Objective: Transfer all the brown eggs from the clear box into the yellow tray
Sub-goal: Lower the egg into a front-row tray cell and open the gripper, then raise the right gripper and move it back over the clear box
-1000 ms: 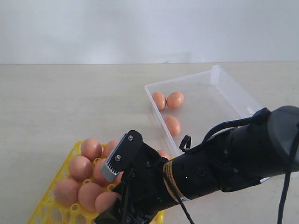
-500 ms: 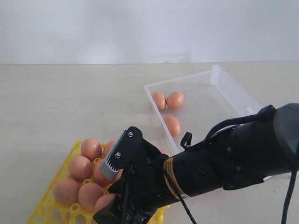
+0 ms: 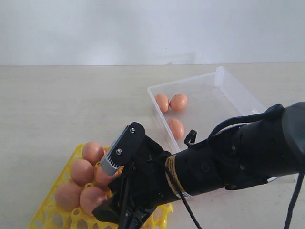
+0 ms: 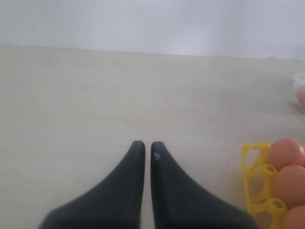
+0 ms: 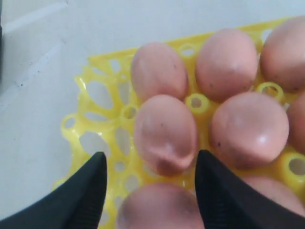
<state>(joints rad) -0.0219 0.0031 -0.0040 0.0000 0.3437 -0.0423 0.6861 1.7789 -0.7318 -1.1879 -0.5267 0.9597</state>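
Note:
The yellow tray (image 3: pixel 47 214) sits at the front left with several brown eggs (image 3: pixel 93 151) in its cells. My right gripper (image 5: pixel 150 164) hangs low over the tray, its jaws set wide around one brown egg (image 5: pixel 157 207) in its cell. In the exterior view the arm hides that egg. Farther back on the right, the clear box (image 3: pixel 228 90) holds three brown eggs (image 3: pixel 178 101). My left gripper (image 4: pixel 144 145) is shut and empty above bare table, beside the tray's corner (image 4: pixel 251 152).
The dark right arm (image 3: pixel 228 162) stretches from the right across the box's near end to the tray. A pale table (image 3: pixel 71 95) runs back to a white wall. The tray's cells (image 5: pixel 95 143) nearest its outer edge stand empty.
The right arm has risen a little over the egg in the tray. That egg showed under the wrist a second ago and is now hidden in the exterior view.

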